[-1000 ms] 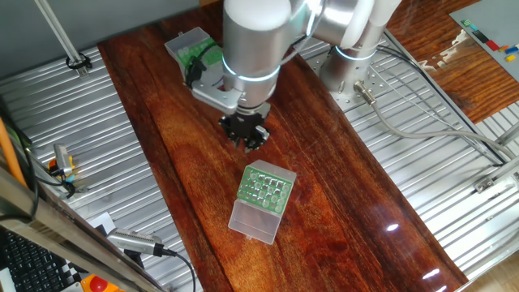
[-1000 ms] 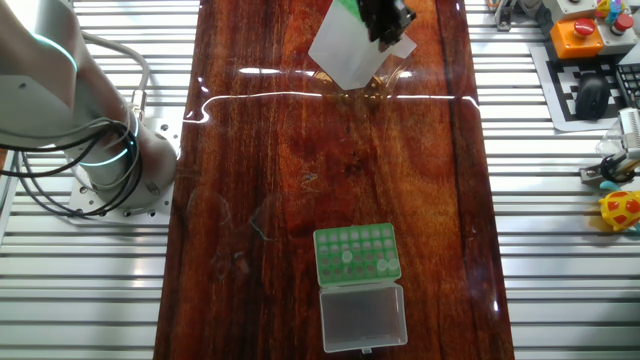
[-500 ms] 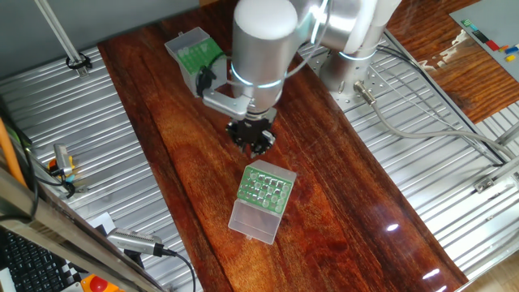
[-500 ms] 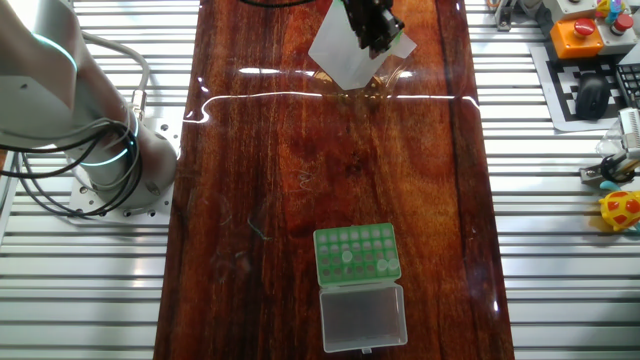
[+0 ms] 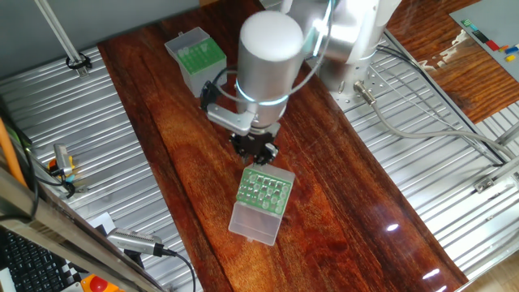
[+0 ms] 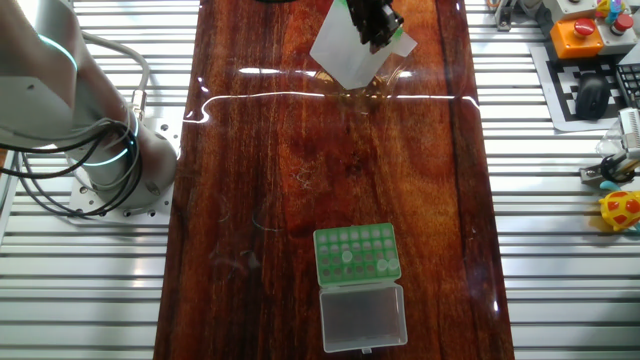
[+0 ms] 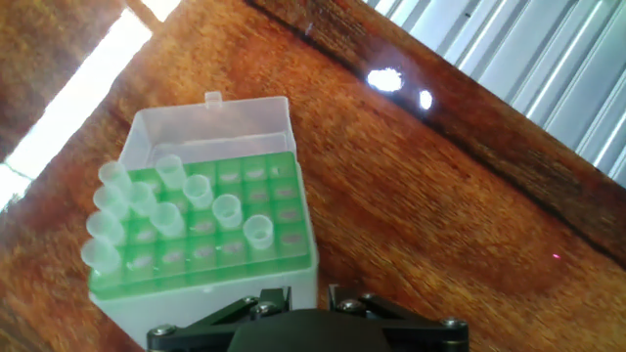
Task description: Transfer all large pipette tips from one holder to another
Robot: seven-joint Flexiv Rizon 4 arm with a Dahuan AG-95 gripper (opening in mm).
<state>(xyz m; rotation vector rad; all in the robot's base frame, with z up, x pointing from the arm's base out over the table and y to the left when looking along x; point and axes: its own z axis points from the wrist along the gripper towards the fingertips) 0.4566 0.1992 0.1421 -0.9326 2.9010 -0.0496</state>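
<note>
Gripper (image 5: 254,148): at frame centre in one fixed view, hanging just above the upper edge of the low green rack; its dark fingers show at the bottom edge of the hand view, with a small gap between them.
Arm (image 5: 272,49): grey and white, standing upright over the gripper in the middle of one fixed view; its base (image 6: 60,110) fills the upper left of the other fixed view.
Low green rack (image 5: 265,191): just below frame centre in one fixed view, lying on the wooden table (image 5: 324,203); in the other fixed view it sits in the lower middle (image 6: 356,254).
Clear lid (image 5: 253,221): hinged open and held out above the table, touching the rack's lower edge in one fixed view; in the hand view it stands behind the green grid, toward the upper left (image 7: 210,127).
Pipette tips (image 7: 156,210): pale translucent tubes standing upright in the holes of the green rack, bunched on the left half of the grid in the hand view; the right-hand holes look bare.
Tall translucent box (image 5: 195,57): upper left of one fixed view, well apart from the green rack, its green top facing up; in the other fixed view it is at the top centre (image 6: 345,45), partly behind a dark part of the robot.
</note>
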